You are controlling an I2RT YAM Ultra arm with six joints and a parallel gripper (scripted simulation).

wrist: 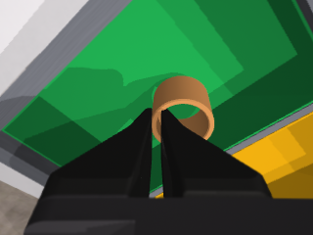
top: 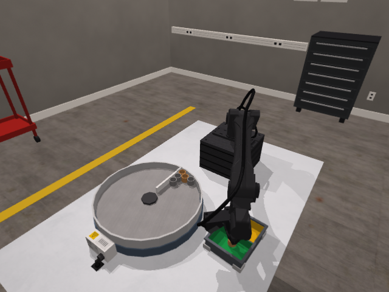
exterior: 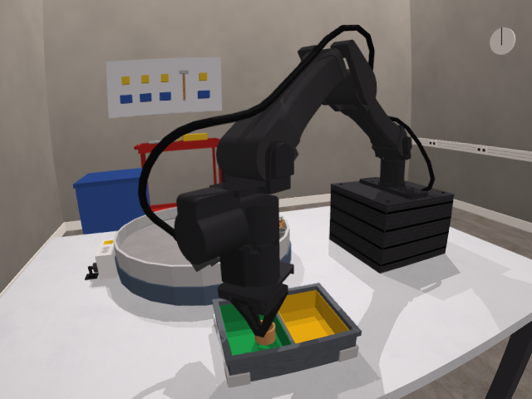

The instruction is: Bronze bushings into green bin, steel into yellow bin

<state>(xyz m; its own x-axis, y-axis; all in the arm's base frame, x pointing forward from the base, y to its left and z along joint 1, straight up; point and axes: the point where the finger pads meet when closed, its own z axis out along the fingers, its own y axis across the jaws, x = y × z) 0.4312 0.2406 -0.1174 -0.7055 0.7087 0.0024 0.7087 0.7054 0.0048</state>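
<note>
My gripper [wrist: 156, 117] is shut on the wall of a bronze bushing and holds it low inside the green bin [wrist: 147, 73]. The bushing also shows in the exterior view [exterior: 265, 333], down in the green bin [exterior: 243, 335], with the gripper [exterior: 259, 328] over it. The yellow bin [exterior: 311, 317] lies right beside it and looks empty. In the top view the arm hides part of the bins [top: 235, 240]. On the turntable [top: 147, 204], several bushings cluster by a white guide bar: two bronze [top: 183, 175] and three steel [top: 173, 180].
A black pedestal [exterior: 391, 223] carries the arm's base behind the bins. A small white control box [top: 101, 245] sits at the turntable's front left. A red cart [top: 12, 103] and a black drawer cabinet [top: 337, 73] stand off the table.
</note>
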